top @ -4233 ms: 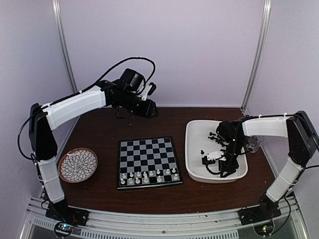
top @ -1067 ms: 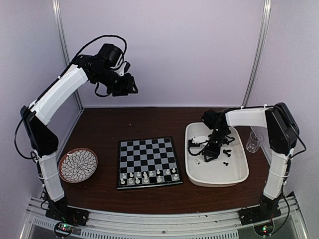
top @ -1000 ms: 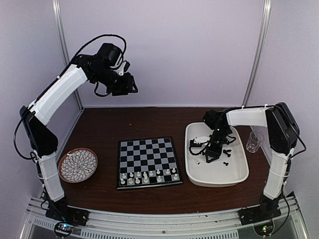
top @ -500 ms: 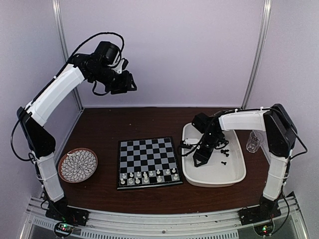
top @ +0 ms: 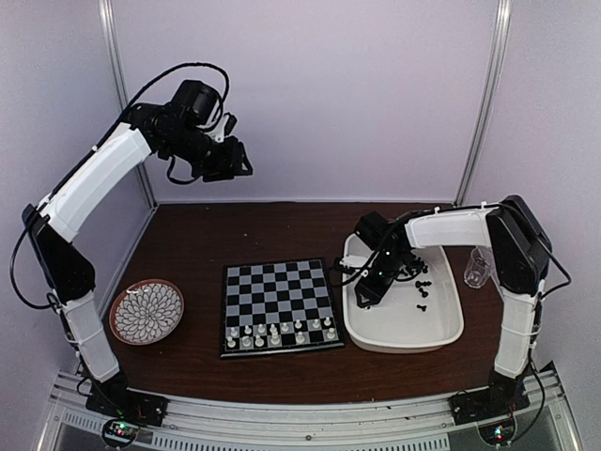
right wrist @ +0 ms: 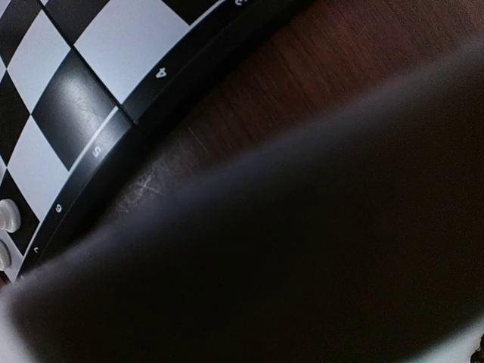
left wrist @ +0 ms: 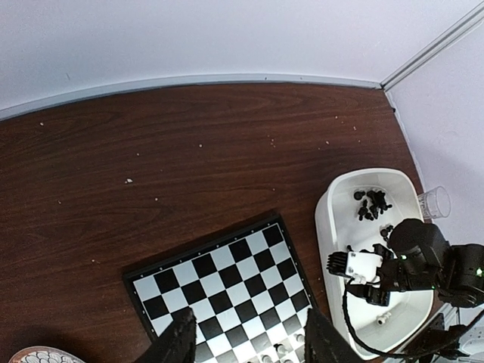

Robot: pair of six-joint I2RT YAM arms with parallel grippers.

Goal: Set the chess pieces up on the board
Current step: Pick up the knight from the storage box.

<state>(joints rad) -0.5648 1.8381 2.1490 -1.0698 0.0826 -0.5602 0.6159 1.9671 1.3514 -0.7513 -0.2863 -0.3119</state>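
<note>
The board (top: pixel 279 301) lies at the table's middle, with several white chess pieces (top: pixel 279 331) on its two nearest rows. Several black chess pieces (top: pixel 416 275) lie loose in the white tray (top: pixel 451 324). My right gripper (top: pixel 362 292) hangs low over the tray's left side, next to the rim nearest the board; its jaws do not show. A dark blur fills most of the right wrist view, leaving only a board corner (right wrist: pixel 76 68) and two white pieces (right wrist: pixel 6 218). My left gripper (left wrist: pixel 246 346) is raised high over the table's far left, open and empty.
A round patterned plate (top: pixel 147 312) sits left of the board. A clear cup (top: pixel 481 268) stands right of the tray, near the side wall. The enclosure's walls and corner posts close in the back and sides.
My right gripper has moved left across the tray, from its middle to its left rim. The tray has shifted a little to the left. The left arm has drifted slightly left.
</note>
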